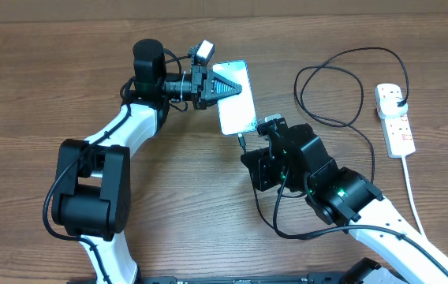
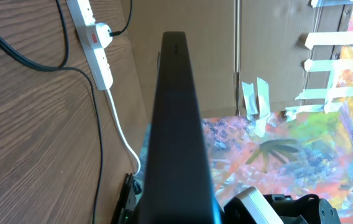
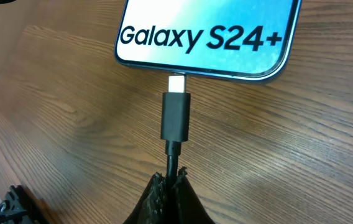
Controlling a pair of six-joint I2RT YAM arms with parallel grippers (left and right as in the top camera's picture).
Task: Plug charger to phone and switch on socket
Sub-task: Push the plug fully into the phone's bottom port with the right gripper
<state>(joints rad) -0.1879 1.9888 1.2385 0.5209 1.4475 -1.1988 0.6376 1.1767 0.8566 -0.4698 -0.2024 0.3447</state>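
Squeezing charger (image 3: 175, 118) tight with right hand (image 3: 171, 184), pushing at phone (image 3: 204, 37); risking bending tip if tilting. Left hand grips phone.

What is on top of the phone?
The left arm's black fingers lie over the middle of the phone's left side, hiding that part of its blue screen. The rest of the screen is bare. They grip the phone, not just hover.

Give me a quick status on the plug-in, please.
Left gripper holding phone. Right gripper shut on charger, tip at phone's edge, not seated. Other end in socket. Nothing in the way.
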